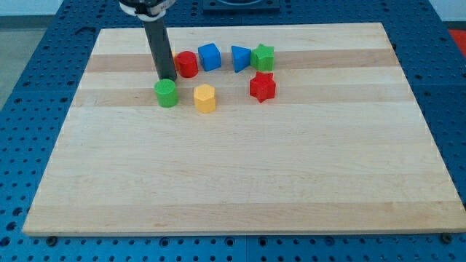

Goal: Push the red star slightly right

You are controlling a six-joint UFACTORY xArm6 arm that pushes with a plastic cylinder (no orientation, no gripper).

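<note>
The red star (pixel 262 86) lies on the wooden board toward the view's top, just below the green star (pixel 263 57). My tip (pixel 167 77) is far to the star's left, just beyond the green cylinder (pixel 167 94) and just left of the red cylinder (pixel 187 64). The rod rises from the tip to the view's top edge.
A blue cube (pixel 210 57) and a blue triangular block (pixel 241 58) sit between the red cylinder and the green star. A yellow hexagonal block (pixel 205 98) lies to the right of the green cylinder. The board (pixel 240 175) rests on a blue perforated table.
</note>
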